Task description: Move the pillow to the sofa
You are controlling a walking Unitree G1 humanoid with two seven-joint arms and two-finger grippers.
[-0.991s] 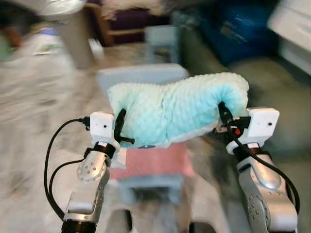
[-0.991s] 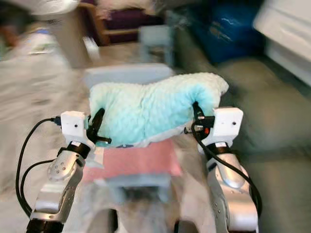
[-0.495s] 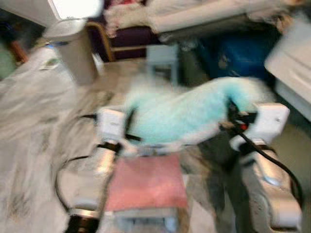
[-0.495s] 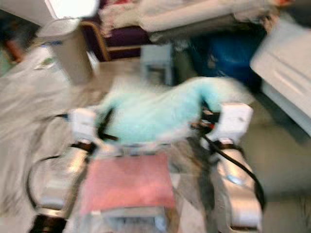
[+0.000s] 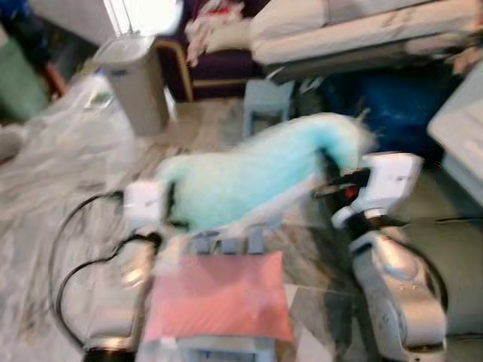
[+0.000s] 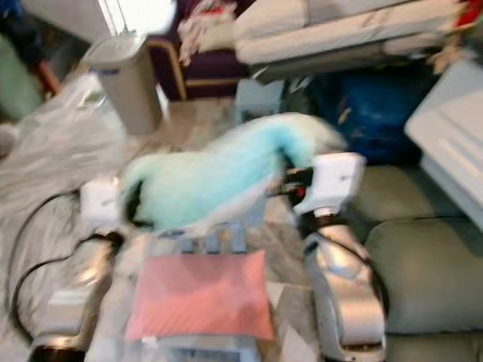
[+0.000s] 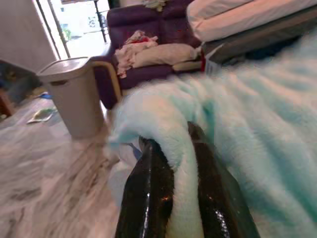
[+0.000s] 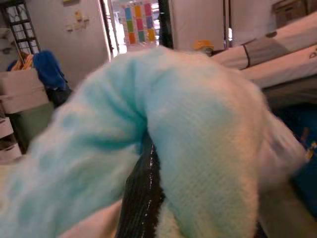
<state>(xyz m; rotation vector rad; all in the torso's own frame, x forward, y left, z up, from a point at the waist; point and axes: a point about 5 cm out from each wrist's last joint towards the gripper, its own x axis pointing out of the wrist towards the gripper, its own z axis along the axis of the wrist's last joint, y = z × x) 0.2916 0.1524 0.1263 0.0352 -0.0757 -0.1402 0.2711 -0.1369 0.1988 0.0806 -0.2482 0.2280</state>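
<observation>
Left eye view: stool (image 5: 268,102) beyond held pillow (image 5: 256,177).

Daylit, motion-blurred, glary far window

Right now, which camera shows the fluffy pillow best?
The left eye view: the whole pillow hangs between both grippers. The right eye view shows likewise. The wrist views show close fabric pinched in black jaws.

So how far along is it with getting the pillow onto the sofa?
Done: the light blue pillow is lifted, one end pinched in the left tool, the other in the right tool.
In hand: it hangs between both arms above a pink-topped stool.
Left: the grey-green sofa sits to the robot's right; the pillow is not yet over it or set down.
</observation>
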